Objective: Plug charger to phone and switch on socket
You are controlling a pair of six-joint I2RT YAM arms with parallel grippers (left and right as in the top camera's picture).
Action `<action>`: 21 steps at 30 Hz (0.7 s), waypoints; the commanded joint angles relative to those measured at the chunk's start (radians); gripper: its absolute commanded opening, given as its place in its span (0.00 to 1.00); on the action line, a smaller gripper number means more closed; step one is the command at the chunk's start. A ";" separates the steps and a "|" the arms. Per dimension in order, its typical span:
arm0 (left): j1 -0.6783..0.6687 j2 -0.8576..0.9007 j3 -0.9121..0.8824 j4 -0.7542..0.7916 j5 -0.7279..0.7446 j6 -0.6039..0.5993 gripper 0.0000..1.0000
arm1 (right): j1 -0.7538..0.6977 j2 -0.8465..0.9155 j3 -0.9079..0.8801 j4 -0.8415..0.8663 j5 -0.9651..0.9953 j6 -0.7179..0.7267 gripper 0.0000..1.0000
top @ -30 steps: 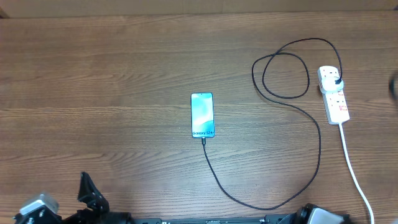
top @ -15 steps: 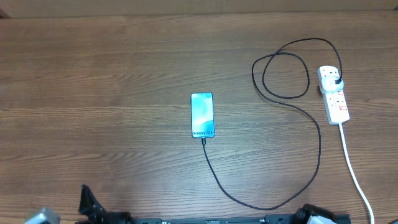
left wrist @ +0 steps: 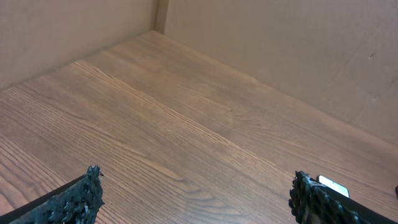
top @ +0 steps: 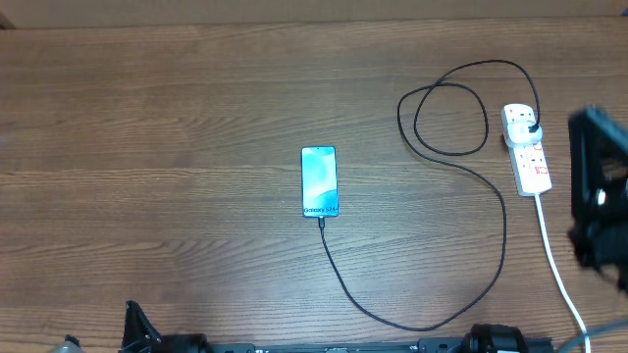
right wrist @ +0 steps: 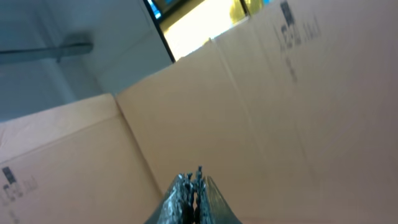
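The phone (top: 319,182) lies flat mid-table, its teal screen lit. The charger cable (top: 491,186) meets the phone's near end with its tip (top: 322,222), curves along the front, loops at the back right, and ends in a white plug (top: 531,126) seated in a middle outlet of the white socket strip (top: 530,162). My right arm (top: 599,196) is a blurred dark shape raised beside the strip. My right gripper (right wrist: 194,186) is shut, empty, and points at cardboard. My left gripper (left wrist: 199,199) is open and empty over bare wood.
The strip's thick white cord (top: 559,270) runs to the front right edge. Cardboard walls (left wrist: 280,56) enclose the table's back and sides. My left arm's base (top: 137,333) sits at the front left edge. A small pale edge (left wrist: 333,185) shows behind the left gripper's right finger.
My right arm has swung up into the overhead view at the right edge, beside the socket strip. My left arm has drawn back toward the front edge. Phone, cable and strip have not moved.
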 commanded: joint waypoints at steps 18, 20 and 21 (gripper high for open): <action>0.006 0.002 -0.624 1.044 0.122 -0.148 1.00 | 0.007 -0.436 -0.203 0.203 0.043 -0.021 0.09; 0.006 0.003 -0.730 1.203 0.118 -0.148 1.00 | 0.007 -0.459 -0.203 0.204 0.043 -0.021 0.09; 0.006 0.003 -0.775 1.266 0.119 -0.148 1.00 | 0.007 -0.469 -0.203 0.203 0.043 -0.021 0.09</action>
